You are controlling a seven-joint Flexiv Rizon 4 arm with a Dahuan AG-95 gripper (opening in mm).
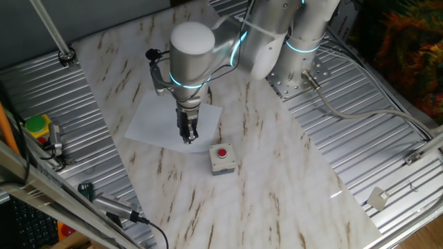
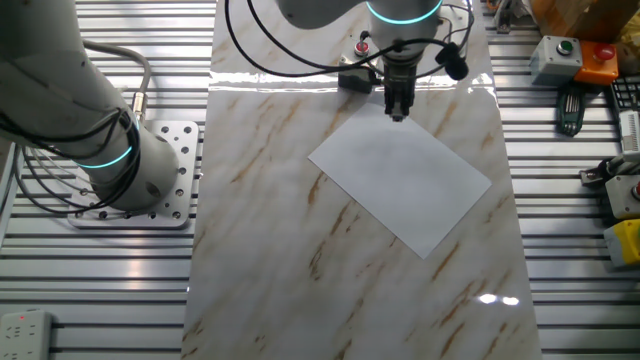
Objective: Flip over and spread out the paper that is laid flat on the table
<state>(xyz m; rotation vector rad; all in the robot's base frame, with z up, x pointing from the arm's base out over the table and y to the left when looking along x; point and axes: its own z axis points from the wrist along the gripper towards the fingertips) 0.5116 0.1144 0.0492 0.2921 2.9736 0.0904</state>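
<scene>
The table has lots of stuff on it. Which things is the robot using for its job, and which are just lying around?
For the job:
paper
table
gripper

Just lying about:
grey box with red button
yellow and green button box
box with green button

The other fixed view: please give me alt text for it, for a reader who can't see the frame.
A white sheet of paper lies flat and askew on a marble-look table, with the robot arm's gripper pointing down at the sheet's far corner. A small grey box with a red button sits just behind the gripper, and ribbed metal panels flank the table.
</scene>
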